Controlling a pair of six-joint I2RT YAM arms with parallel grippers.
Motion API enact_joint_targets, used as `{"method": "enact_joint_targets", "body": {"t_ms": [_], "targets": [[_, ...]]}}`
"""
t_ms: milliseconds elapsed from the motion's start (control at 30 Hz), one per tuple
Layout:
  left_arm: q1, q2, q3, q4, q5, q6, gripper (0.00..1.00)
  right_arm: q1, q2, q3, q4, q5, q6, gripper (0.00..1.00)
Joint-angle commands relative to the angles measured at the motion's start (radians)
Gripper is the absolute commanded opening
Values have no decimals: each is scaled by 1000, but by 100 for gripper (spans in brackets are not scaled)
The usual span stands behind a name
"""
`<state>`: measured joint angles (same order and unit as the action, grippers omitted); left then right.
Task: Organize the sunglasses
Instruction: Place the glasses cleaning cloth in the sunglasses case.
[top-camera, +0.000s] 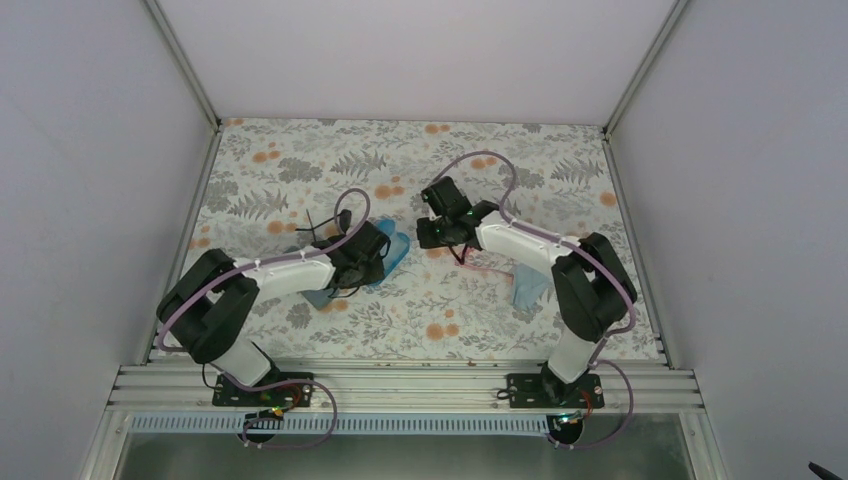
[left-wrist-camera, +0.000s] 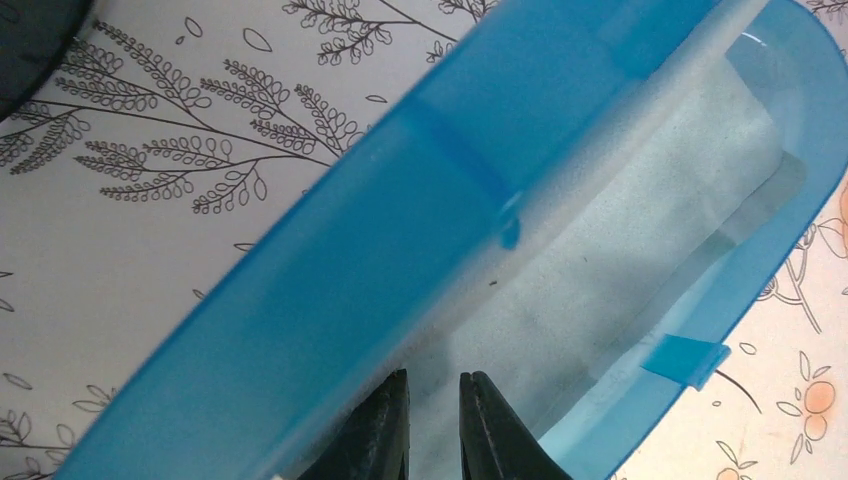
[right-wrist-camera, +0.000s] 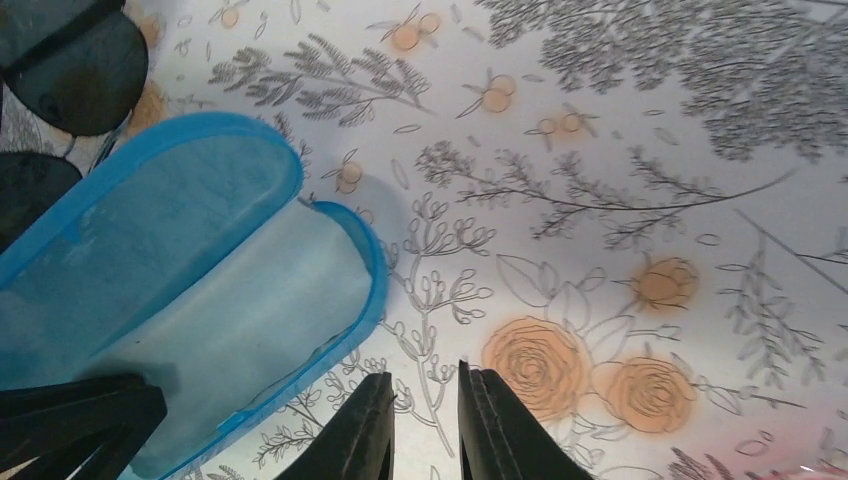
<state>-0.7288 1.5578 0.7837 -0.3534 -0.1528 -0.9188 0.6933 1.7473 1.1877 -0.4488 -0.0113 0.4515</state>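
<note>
The black-framed sunglasses (top-camera: 318, 225) lie left of the left gripper (top-camera: 372, 255); their dark lenses (right-wrist-camera: 85, 65) show at the top left of the right wrist view. The pink-red glasses case lies under the right forearm. An open blue case (left-wrist-camera: 400, 250) with a pale lining fills the left wrist view. My left gripper (left-wrist-camera: 435, 385) hovers over its inside, jaws a narrow gap apart, nothing between them. My right gripper (right-wrist-camera: 427, 385) hangs over bare tablecloth just right of the case (right-wrist-camera: 200, 300), also slightly open and empty.
A light blue cloth (top-camera: 528, 287) lies by the right arm's elbow and another (top-camera: 320, 297) under the left forearm. The floral tablecloth (top-camera: 400, 150) is walled in by white panels on three sides.
</note>
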Motion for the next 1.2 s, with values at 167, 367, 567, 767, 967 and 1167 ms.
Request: {"method": "enact_joint_targets", "body": {"t_ms": [167,367,567,767,967,1167], "targets": [[-12,55,36,17,0,10,15,-40,-77,-58,34,56,68,19],[-20,37,55,-20,-16,0,15,-76,-175,-103,24,144,104,20],[-21,-37,116,-92,-68,1,21,-142,-285,-168,5,246,121,30],[-21,-138,135,-142,-105,-4,27,-245,-376,-279,-26,343,140,50],[-17,-264,96,-47,-32,60,43,-334,-348,-349,-26,281,74,58],[-5,-304,88,40,93,132,49,-354,-253,-341,-17,228,17,57]]}}
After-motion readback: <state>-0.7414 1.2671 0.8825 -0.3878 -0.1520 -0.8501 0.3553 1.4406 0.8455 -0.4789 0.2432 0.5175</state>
